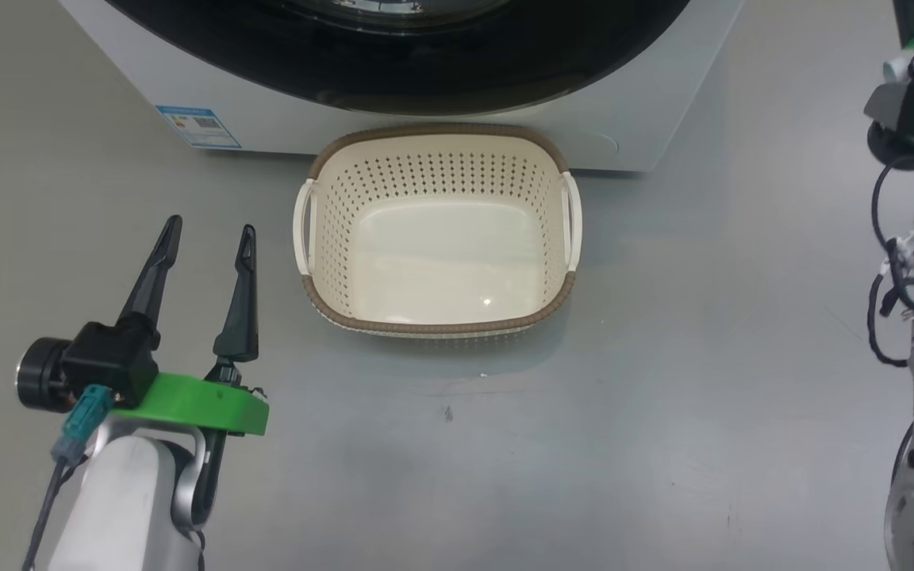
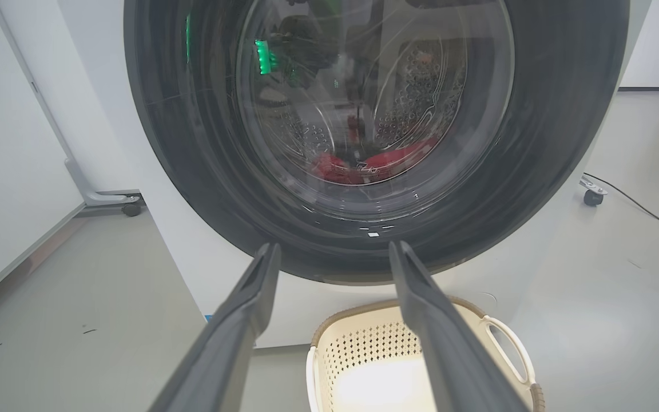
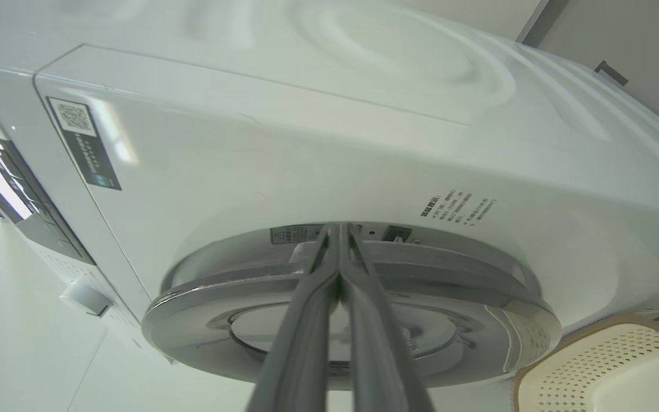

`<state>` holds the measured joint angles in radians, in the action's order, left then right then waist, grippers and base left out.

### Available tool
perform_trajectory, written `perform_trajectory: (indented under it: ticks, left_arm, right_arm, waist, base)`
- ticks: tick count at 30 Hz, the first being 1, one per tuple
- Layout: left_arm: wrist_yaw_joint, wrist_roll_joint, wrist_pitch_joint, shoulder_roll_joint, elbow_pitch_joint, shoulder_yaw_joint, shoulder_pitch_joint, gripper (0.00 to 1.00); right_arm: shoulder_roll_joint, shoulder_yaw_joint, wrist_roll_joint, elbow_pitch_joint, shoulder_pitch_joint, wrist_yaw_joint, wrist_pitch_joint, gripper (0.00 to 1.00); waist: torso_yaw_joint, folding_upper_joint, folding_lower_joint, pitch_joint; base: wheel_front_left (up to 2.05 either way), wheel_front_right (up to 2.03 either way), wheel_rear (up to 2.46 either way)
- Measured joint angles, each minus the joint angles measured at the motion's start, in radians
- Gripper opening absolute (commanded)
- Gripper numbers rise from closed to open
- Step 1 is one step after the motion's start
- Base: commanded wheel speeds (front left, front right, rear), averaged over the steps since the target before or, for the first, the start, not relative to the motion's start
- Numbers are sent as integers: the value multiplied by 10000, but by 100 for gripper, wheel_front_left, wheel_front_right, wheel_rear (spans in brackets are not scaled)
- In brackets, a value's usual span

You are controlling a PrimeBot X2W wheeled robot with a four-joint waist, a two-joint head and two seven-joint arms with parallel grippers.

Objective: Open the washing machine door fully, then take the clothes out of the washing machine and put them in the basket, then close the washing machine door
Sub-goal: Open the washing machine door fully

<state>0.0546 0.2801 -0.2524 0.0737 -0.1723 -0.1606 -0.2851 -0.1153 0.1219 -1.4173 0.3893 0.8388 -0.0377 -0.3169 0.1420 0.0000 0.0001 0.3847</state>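
Left gripper (image 2: pixel 332 252) fingers spread wide; red clothes (image 2: pixel 389 163) behind the washing machine door (image 2: pixel 535 149) at twelve o'clock, basket (image 2: pixel 364 343) at five.

I count one washing machine (image 1: pixel 647 119), with one round black door (image 1: pixel 425 71) and one blue sticker (image 1: pixel 197 127). One basket (image 1: pixel 437 327) stands on the floor, with two white handles (image 1: pixel 304 226). The red clothes (image 2: pixel 386 163) behind the glass can't be counted. There are two grippers, the left gripper (image 1: pixel 207 238) and the right gripper (image 3: pixel 339 229), each with two dark fingers.
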Motion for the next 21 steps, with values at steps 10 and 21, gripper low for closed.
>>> perform_trajectory:
  ticks: [10,21]
  left_arm:
    - [153,-2,-40,-198,-17,-54,-489,100]
    - [222,-2,-40,-259,-88,-15,-677,100]
  right_arm:
    - [-633,-564,-73,424,1449,780,-1296,0]
    - [-838,-895,-52,959,2460,1122,-2033,0]
  waist:
    - [420,0,0,579]
    - [783,0,0,917]
  base:
    - [0,0,0]
    - [0,0,0]
